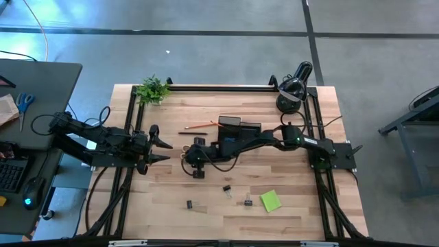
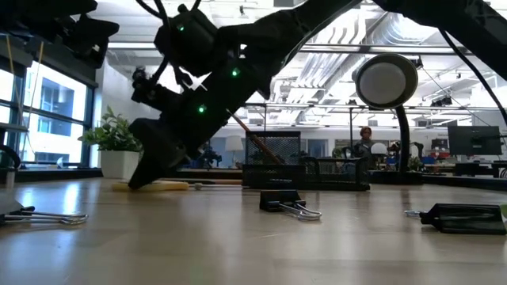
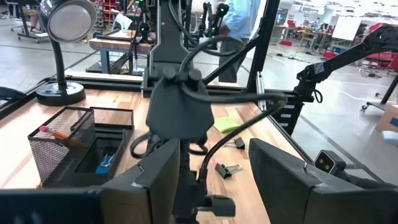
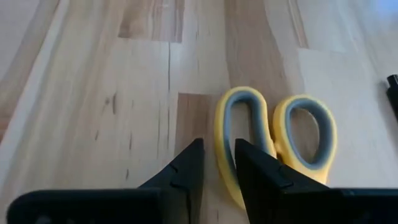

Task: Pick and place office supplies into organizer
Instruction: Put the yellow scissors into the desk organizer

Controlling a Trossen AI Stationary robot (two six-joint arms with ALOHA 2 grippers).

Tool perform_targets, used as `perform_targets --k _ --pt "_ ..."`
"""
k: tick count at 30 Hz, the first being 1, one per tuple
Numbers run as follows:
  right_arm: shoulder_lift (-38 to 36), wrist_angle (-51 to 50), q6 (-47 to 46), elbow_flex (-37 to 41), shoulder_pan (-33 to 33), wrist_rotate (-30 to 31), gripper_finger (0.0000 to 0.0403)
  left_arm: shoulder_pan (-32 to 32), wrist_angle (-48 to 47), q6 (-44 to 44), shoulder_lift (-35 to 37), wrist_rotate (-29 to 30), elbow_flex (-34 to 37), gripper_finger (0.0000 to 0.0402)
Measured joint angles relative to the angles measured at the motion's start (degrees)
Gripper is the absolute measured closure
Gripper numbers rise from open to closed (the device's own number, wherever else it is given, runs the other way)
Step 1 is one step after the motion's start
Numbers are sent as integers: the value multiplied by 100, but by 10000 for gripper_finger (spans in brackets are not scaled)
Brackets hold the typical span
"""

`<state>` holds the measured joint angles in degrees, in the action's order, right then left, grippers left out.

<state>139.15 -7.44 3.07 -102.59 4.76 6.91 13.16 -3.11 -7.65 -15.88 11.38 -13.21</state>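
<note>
While the right hand (image 4: 217, 163) closes on 1 loop of the yellow-handled scissors (image 4: 273, 140) flat on the counter (image 4: 93, 93), a thin grip could slip.

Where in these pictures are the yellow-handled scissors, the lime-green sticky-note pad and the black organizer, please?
yellow-handled scissors (image 4: 305, 140): right wrist view, on a handle loop's grey lining.
lime-green sticky-note pad (image 1: 270, 200): high view, middle of its top sheet.
black organizer (image 3: 53, 149): left wrist view, on the mesh wall of its taller section.
</note>
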Motion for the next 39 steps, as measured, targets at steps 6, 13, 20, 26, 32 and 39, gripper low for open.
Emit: perform_targets --k 6,13,20,26,32,39 --pt "102 29 23 -22 -23 -28 320 1 3 10 0 2 0 218" --pt "123 37 48 -24 56 -64 320 1 0 16 0 17 0 218" --pt "131 44 -238 -22 115 -277 322 -1 -7 32 0 20 0 218" --pt "138 45 -261 -16 264 94 378 1 -7 30 0 20 0 218" --pt "149 126 -261 -6 421 557 387 0 -4 30 0 20 0 218" --pt "20 472 -168 28 541 501 396 1 -4 28 4 -140 0 218"
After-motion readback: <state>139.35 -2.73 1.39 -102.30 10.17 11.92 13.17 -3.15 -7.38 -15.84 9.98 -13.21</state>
